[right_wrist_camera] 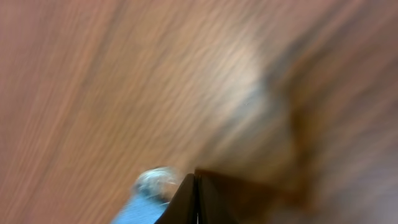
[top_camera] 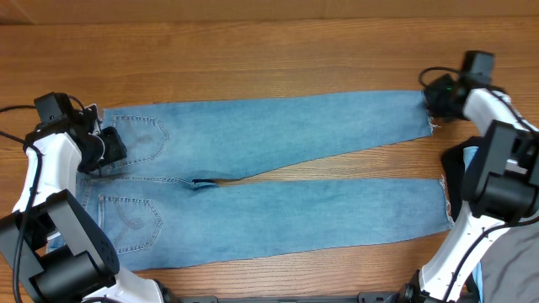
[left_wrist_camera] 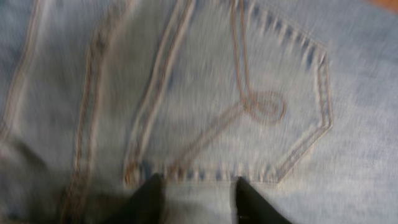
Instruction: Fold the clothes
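Overhead top-down, wrist views close, sharing jeans (top_camera: 295, 210)

Light blue jeans (top_camera: 278, 168) spread flat, legs apart

One pair of light blue jeans (top_camera: 278, 168) lies on the single wooden table (top_camera: 253, 50). It has two legs and two stitched back pockets near the left edge, one pocket (top_camera: 143, 137) and a second pocket (top_camera: 135, 220). There are two grippers, the left gripper (top_camera: 112, 147) and the right gripper (top_camera: 436, 98). One grey garment (top_camera: 512, 269) lies at the right corner.
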Robot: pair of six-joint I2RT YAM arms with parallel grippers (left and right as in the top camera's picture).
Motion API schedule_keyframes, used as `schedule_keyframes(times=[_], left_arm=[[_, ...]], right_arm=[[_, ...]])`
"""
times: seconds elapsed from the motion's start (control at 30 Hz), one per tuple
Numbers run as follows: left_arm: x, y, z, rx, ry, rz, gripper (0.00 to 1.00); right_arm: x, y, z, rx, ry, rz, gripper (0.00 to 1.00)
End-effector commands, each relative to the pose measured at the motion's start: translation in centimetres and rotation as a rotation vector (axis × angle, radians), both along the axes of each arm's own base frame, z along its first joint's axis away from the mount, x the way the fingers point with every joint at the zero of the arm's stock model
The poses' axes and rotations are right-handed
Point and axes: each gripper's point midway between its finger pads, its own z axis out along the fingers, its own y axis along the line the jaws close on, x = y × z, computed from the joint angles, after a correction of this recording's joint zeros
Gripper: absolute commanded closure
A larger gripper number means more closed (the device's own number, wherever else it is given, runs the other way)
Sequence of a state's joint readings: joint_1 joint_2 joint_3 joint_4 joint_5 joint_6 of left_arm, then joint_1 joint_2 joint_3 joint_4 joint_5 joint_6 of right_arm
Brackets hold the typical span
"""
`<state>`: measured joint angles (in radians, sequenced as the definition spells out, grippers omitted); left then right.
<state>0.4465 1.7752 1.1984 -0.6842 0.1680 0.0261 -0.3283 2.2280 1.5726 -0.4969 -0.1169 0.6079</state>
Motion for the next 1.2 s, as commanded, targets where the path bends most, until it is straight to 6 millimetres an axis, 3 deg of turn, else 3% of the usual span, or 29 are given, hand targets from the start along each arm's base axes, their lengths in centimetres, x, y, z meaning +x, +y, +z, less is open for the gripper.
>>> schedule_keyframes(times=[0.0,0.1,0.17,0.23,0.3,0.47,0.5,0.63,0.73,0.8,0.87,0.97,1.03,1.07,1.17], left_arm=[[1.8,0.0,0.6,0.013,-0.068,-0.016,0.77],[3.6,-0.3,0.1,0.032,-0.109,-0.039,0.84],[4.4,-0.4,-0.9,0.035,-0.117,-0.05,0.94],[4.9,-0.4,-2.5,0.03,-0.107,-0.054,0.96],[5.1,-0.2,-4.7,0.03,-0.081,-0.051,0.96],[5.9,0.8,-8.1,0.053,-0.07,-0.039,0.96],[6.6,1.0,-9.2,0.056,-0.086,-0.039,0.96],[8.4,1.2,-11.5,0.047,-0.086,-0.033,0.96],[10.8,1.6,-13.0,0.042,-0.08,-0.036,0.96],[12.4,2.0,-13.1,0.037,-0.082,-0.042,0.96],[14.5,2.4,-11.8,0.024,-0.105,-0.051,0.96],[17.3,2.9,-8.2,0.022,-0.158,-0.069,0.96],[18.6,3.4,-4.8,0.04,-0.185,-0.089,0.92],[19.2,3.7,-2.0,0.049,-0.198,-0.095,0.85],[19.4,3.8,3.2,0.058,-0.218,-0.094,0.77]], right_arm=[[0.0,-0.9,0.1,-0.036,0.031,0.182,0.96],[0.9,0.4,4.0,-0.001,-0.018,0.279,0.96],[1.2,1.7,6.8,0.032,-0.058,0.331,0.96],[1.2,3.2,9.6,0.067,-0.097,0.381,0.96],[0.5,5.1,13.1,0.113,-0.135,0.421,0.96],[-1.7,8.7,18.2,0.125,-0.164,0.494,0.96],[-2.6,10.2,19.5,0.119,-0.165,0.531,0.96],[-3.8,13.8,21.3,0.124,-0.164,0.6,0.96],[-4.4,16.8,21.4,0.136,-0.147,0.661,0.96],[-4.8,18.3,21.1,0.135,-0.124,0.691,0.96],[-5.1,18.9,20.6,0.102,-0.087,0.69,0.96],[-5.5,18.5,19.8,0.052,-0.03,0.644,0.96],[-5.8,17.3,18.8,0.022,0.026,0.565,0.96],[-6.0,16.2,17.7,0.01,0.068,0.515,0.96],[-6.5,15.2,15.0,0.007,0.137,0.477,0.96]])
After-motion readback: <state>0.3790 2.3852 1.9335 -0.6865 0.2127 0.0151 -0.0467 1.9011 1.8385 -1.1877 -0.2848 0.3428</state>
